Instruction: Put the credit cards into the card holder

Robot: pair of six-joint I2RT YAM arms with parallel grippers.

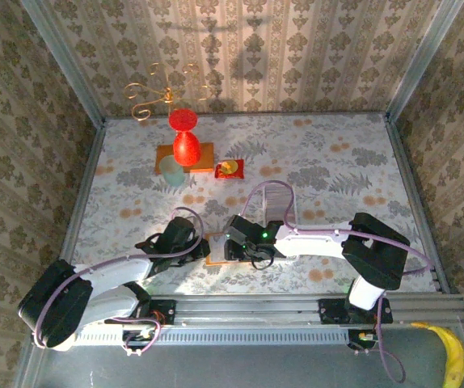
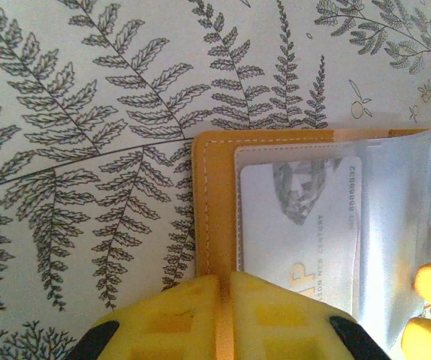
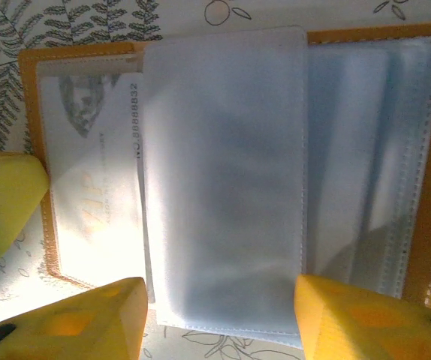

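The table (image 1: 337,162) is the biggest thing, covered in a fern-print cloth and boxed in by wallpapered walls (image 1: 297,48) at the back and both sides. Its right half and the middle strip are bare but for a pale box just right of centre, so there is open room there. The far left is crowded by a red vase (image 1: 184,137) on an orange mat (image 1: 204,153), with a small red packet (image 1: 230,168) just beside them. A banana (image 1: 454,356) lies off the cloth at the near right corner.

The left arm (image 1: 111,283) and right arm (image 1: 321,240) reach inward and meet close to the near edge, over the card holder (image 1: 214,250).

The orange holder lies open and flat on the cloth. Its stitched border (image 2: 212,202) is square to the left gripper (image 2: 223,289), whose yellow fingers are pressed together with their tips at that border. I cannot tell if any leather is caught between them.

A clear sleeve (image 3: 223,172) lies across the holder's middle. The right gripper (image 3: 217,300) stands spread, one finger at each side of the sleeve's near edge.

A white card (image 3: 95,187) sits in the left pocket, partly covered by the sleeve.
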